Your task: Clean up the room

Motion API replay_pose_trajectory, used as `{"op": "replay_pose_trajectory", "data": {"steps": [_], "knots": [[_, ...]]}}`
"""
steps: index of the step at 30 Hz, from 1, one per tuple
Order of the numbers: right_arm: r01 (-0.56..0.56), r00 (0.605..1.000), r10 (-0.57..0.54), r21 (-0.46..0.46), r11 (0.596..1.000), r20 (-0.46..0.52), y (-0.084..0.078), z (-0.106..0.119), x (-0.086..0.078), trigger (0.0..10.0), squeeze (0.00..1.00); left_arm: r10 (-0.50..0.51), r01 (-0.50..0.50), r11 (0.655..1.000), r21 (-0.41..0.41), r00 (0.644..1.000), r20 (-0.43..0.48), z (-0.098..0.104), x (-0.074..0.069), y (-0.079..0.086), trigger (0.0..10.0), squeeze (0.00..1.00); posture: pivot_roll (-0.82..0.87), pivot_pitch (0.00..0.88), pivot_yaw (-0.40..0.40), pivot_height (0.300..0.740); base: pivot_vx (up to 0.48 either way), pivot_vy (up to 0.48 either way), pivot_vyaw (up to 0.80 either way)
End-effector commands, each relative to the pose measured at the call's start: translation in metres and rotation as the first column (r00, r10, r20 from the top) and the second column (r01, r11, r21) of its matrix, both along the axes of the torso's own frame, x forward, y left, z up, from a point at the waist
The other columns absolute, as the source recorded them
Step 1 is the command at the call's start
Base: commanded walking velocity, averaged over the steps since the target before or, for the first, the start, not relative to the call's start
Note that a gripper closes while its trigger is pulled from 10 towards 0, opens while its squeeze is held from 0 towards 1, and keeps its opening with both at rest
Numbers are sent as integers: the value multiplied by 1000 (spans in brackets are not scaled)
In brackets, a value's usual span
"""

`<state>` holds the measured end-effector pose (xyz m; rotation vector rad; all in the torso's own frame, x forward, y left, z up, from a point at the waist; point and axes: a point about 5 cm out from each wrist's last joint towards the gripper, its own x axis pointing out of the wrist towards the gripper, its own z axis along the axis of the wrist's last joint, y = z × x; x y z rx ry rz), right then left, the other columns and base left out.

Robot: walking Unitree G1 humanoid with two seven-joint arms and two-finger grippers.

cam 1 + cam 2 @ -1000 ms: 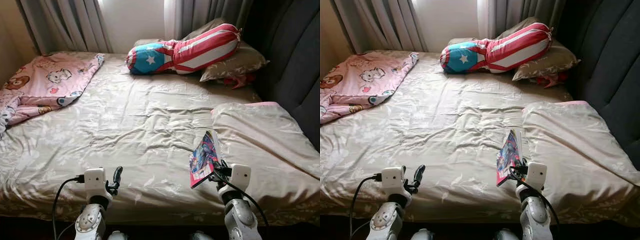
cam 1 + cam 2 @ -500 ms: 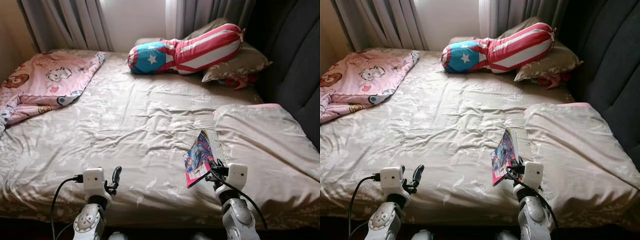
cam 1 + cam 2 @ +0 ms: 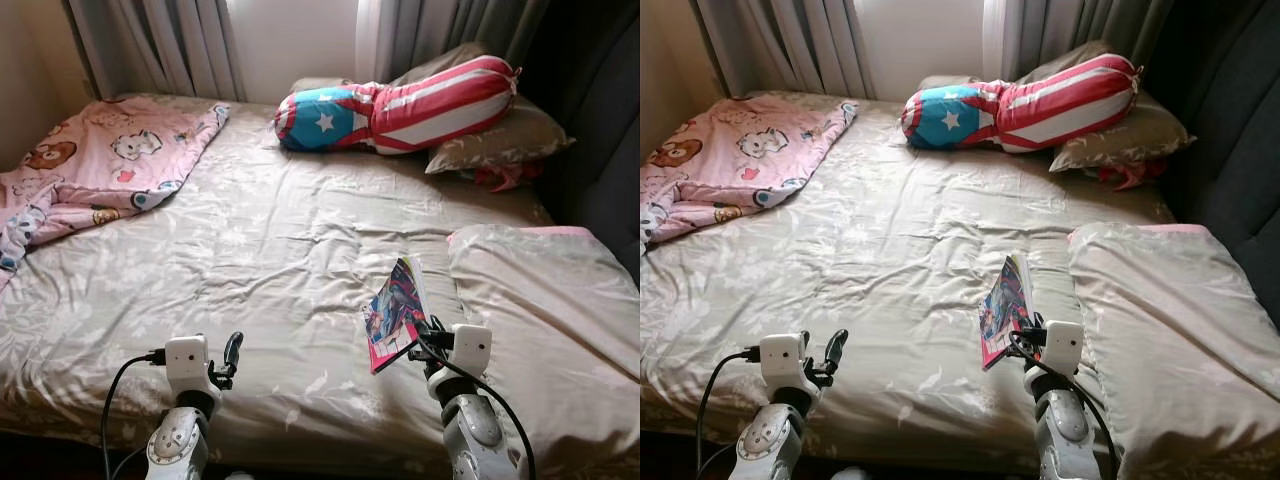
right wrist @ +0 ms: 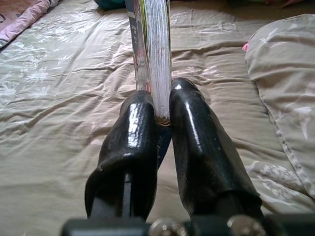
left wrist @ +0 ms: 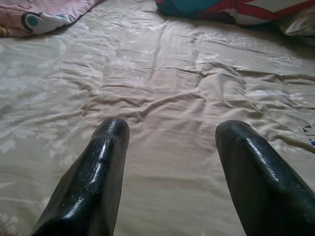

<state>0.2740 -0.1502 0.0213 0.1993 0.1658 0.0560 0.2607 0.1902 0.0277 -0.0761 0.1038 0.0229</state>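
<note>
Over bed [image 3: 270,250]: right tool [image 4: 163,105] clenched on book [image 3: 396,312] edge; left tool [image 5: 170,142] released, 2 fingers apart.

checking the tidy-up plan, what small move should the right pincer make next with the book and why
Probably keep the grip and carry the book away from the bed. The right pincer is shut on its lower edge, holding it upright above the bedspread, and no shelf or table is in sight here. The left pincer is open and holds nothing.

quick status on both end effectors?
Left end effector: open, holding nothing, above the bed sheet.
Right end effector: closed on the comic book, gripping its edge.
</note>
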Motion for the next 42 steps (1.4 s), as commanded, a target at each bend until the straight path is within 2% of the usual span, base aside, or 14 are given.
{"op": "replay_pose_trajectory", "data": {"steps": [1, 8, 35, 42], "knots": [[-8, 999, 8, -2, 1000, 38, 1, 7, 6, 10000, 0, -3, 3, 1000, -4, 1000, -2, 0, 1, -2, 10000, 0, -48, 0, -45, 657, 0, 0, 0], [-10, 999, 10, -2, 1000, 35, 1, 6, 6, 10000, 0, -3, 3, 1000, -4, 1000, -2, 0, 0, -2, 10000, 0, -48, 0, -46, 657, 0, 0, 0], [14, 999, -14, 5, 1000, 42, -1, 6, 6, 10000, 0, -7, 7, 1000, 7, 1000, -2, 0, -1, -3, 10000, 0, -44, 6, -45, 657, 295, 0, 0], [7, 999, -8, 7, 1000, 44, 0, 7, 8, 10000, 0, -10, 10, 1000, 5, 1000, -4, 0, -2, -3, 10000, 0, -41, 9, -44, 657, 0, 0, 0]]}}
